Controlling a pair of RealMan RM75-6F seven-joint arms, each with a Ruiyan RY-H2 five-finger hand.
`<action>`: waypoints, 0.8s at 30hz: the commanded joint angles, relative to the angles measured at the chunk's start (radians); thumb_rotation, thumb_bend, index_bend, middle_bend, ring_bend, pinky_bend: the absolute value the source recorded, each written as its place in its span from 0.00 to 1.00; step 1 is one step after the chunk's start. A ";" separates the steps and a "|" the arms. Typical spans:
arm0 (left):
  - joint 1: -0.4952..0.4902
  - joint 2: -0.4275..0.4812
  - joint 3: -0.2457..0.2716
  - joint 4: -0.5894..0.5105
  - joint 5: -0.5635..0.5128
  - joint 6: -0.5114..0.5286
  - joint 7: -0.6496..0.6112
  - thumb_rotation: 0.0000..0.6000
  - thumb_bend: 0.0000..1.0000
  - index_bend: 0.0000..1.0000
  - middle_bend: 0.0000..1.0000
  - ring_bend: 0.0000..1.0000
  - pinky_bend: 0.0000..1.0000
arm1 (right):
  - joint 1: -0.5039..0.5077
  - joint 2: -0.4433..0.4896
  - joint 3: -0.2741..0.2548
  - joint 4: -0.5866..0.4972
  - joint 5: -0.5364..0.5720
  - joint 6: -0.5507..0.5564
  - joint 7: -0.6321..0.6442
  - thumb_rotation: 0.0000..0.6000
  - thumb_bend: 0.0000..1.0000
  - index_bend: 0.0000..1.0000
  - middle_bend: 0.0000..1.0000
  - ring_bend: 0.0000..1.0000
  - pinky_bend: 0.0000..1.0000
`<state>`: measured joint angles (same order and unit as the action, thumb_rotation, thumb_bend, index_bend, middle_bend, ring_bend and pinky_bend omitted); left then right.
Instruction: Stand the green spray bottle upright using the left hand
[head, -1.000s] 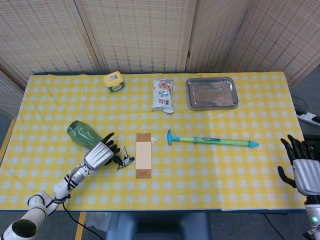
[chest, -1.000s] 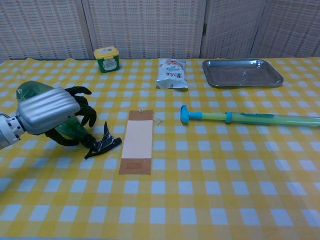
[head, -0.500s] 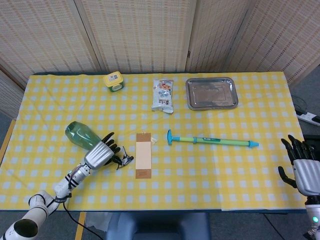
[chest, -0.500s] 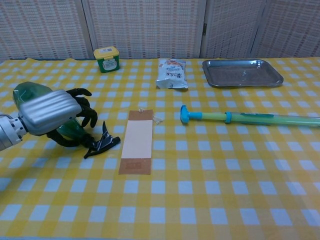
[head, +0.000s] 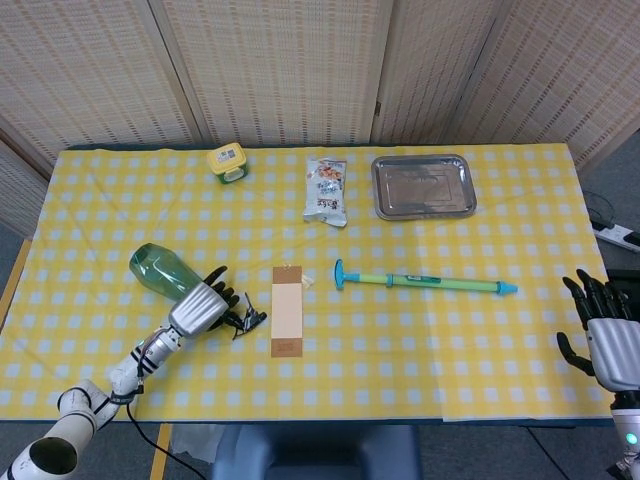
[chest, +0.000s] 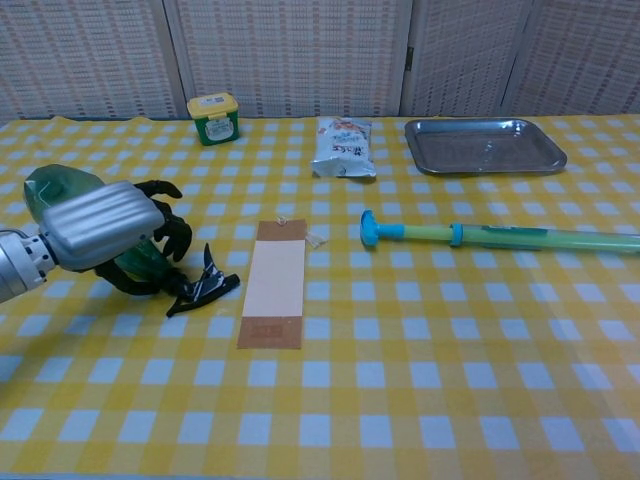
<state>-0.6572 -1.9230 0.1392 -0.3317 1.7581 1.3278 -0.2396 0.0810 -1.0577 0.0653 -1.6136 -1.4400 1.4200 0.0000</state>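
The green spray bottle (head: 156, 268) (chest: 52, 189) lies tilted on the yellow checked cloth at the left, its base pointing up and away, its black trigger head (chest: 205, 287) resting on the cloth. My left hand (head: 200, 307) (chest: 105, 228) grips the bottle around its neck and lower body, fingers (chest: 165, 235) curled over it. Far away at the right edge, my right hand (head: 605, 340) hangs open beside the table, holding nothing; the chest view does not show it.
A tan card (head: 286, 311) (chest: 274, 282) lies just right of the trigger head. A green and blue pump toy (head: 420, 282) lies mid-table. At the back stand a yellow jar (head: 227, 162), a snack bag (head: 326, 190) and a metal tray (head: 390, 205).
The left hand has tipped the bottle slightly, shifting its base a little to the left and down. The right hand has stayed put.
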 joint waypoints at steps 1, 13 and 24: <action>0.002 0.005 0.000 -0.009 -0.002 0.010 -0.003 1.00 0.34 0.57 0.75 0.55 0.23 | 0.000 -0.001 -0.001 0.000 -0.002 0.000 -0.001 1.00 0.45 0.00 0.00 0.00 0.00; 0.009 0.043 -0.013 -0.080 -0.014 0.059 0.033 1.00 0.53 0.64 0.81 0.61 0.31 | -0.003 0.001 -0.007 -0.004 -0.017 0.007 0.004 1.00 0.45 0.00 0.00 0.00 0.00; 0.029 0.119 -0.085 -0.249 -0.053 0.215 0.033 1.00 0.53 0.64 0.82 0.61 0.33 | -0.003 0.004 -0.016 -0.009 -0.036 0.006 0.010 1.00 0.45 0.00 0.00 0.00 0.00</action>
<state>-0.6364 -1.8311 0.0790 -0.5297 1.7214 1.5055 -0.1834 0.0776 -1.0539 0.0494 -1.6223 -1.4756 1.4263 0.0102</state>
